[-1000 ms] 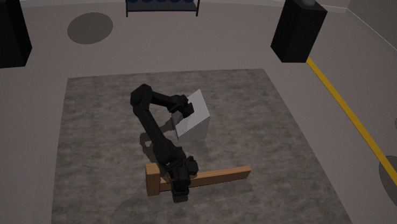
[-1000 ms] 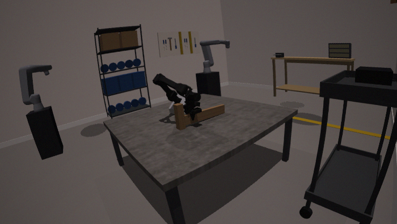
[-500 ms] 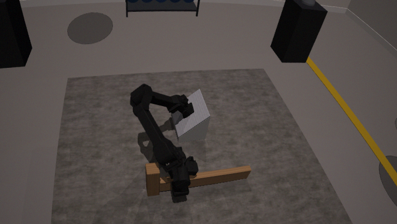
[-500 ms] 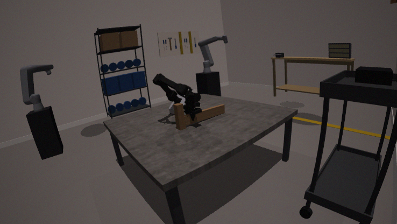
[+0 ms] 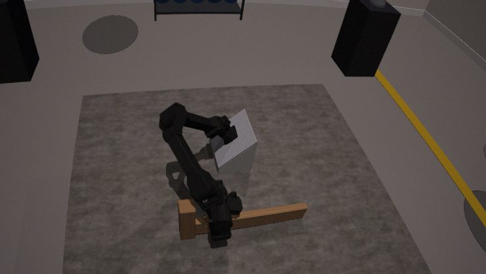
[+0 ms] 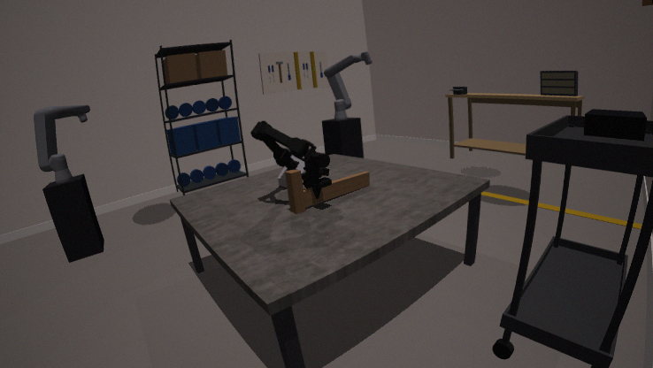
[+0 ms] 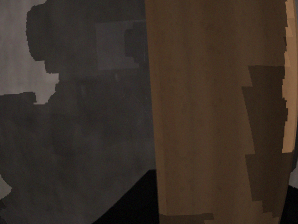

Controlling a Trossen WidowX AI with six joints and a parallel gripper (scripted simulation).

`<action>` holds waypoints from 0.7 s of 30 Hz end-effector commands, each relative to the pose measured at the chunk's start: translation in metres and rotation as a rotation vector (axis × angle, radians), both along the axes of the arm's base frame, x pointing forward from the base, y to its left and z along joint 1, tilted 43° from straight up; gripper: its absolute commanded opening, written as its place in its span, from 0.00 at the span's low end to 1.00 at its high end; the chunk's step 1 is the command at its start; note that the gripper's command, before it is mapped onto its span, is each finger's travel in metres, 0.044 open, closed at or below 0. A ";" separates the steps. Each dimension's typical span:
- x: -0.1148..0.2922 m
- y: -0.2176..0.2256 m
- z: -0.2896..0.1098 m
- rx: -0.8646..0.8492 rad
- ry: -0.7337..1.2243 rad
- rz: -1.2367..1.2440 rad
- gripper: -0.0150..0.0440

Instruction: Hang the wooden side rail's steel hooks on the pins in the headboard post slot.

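The wooden side rail point(image 5: 269, 215) point(image 6: 349, 185) point(image 7: 215, 110) stands on edge, low over the table point(image 5: 306, 163) point(image 6: 388, 219). Its far end appears to rest on the table top. Its near end reaches the slot side of the upright headboard post point(image 5: 186, 220) point(image 6: 295, 192), with no clear gap between them. My gripper point(image 5: 220, 227) point(image 6: 315, 191) is shut on the rail close to the post, pointing down over it. The steel hooks, the pins and the inside of the slot are hidden, so their contact cannot be seen.
A light grey block with a sloped top point(image 5: 243, 136) stands behind the rail, by the arm's base. My arm point(image 5: 184, 155) point(image 6: 288, 141) arches over from there. Off the table are a shelf rack point(image 6: 201, 132) and a black cart point(image 6: 576, 150).
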State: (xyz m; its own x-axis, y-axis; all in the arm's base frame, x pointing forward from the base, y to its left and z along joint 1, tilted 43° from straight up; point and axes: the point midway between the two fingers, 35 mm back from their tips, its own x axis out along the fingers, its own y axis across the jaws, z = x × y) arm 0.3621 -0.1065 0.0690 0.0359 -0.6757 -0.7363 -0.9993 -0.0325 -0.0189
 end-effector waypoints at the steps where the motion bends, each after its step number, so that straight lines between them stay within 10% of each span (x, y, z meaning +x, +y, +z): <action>1: 0.002 0.000 0.002 -0.011 -0.010 0.003 0.25; 21: 0.002 -0.003 0.000 -0.011 -0.010 0.003 0.25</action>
